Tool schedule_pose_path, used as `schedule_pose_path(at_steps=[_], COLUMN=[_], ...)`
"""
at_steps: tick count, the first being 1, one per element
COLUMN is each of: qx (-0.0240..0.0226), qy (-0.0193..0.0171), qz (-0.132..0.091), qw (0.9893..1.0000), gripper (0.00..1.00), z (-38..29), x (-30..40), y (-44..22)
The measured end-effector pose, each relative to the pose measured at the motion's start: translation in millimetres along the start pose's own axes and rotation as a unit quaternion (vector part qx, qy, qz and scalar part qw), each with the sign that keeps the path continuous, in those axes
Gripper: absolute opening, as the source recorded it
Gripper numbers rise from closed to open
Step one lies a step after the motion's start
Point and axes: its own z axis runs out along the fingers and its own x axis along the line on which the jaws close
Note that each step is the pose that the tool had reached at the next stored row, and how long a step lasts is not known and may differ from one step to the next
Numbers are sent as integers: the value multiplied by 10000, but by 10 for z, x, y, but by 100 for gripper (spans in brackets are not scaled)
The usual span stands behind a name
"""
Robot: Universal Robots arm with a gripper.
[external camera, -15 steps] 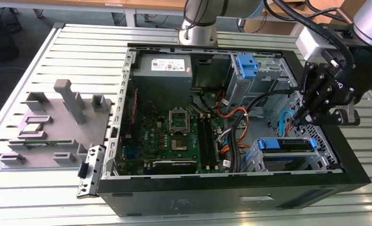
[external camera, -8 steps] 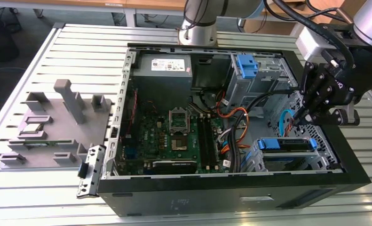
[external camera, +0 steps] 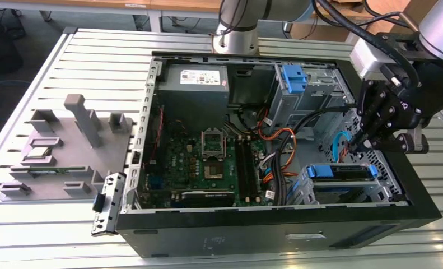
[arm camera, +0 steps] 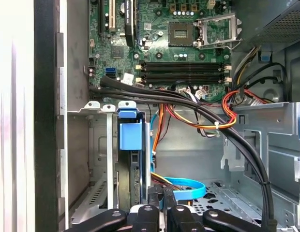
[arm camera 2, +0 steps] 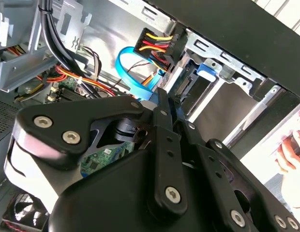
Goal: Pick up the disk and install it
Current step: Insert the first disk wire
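The disk (external camera: 341, 171), a drive in a blue bracket, sits in the lower drive bay of the open computer case (external camera: 281, 230) at the exterior view's right. In the first wrist view the disk (arm camera: 130, 135) stands edge-on in its bay. In the second wrist view a plug with yellow, red and black wires (arm camera 2: 155, 44) sits at the disk's (arm camera 2: 183, 79) end. My gripper (external camera: 355, 149) hangs just above and behind the bay, next to a blue flat cable (arm camera 2: 127, 67). In both wrist views the gripper (arm camera 2: 162, 96) (arm camera: 160, 194) is nearly shut, most likely on something thin between its fingers.
A grey power supply (external camera: 196, 78) and a bare blue bracket (external camera: 292, 77) are at the case's far end. The motherboard (external camera: 206, 159) lies in the middle, with black cable bundles (external camera: 299, 131) beside it. A grey fixture (external camera: 64, 145) lies outside the case. A person's hand (arm camera 2: 288, 150) is beyond the case wall.
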Motion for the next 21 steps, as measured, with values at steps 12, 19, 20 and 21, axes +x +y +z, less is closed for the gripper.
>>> schedule_pose_path(at_steps=[12, 19, 20, 21], qx=[280, 450, 481, 513], qy=[-7, -22, -27, -31], qz=[-21, -38, -40, -42], qw=[9996, 9990, 9988, 9987], gripper=[16, 16, 16, 16], z=[61, 93, 97, 101], x=[173, 215, 218, 219], y=[140, 196, 208, 218])
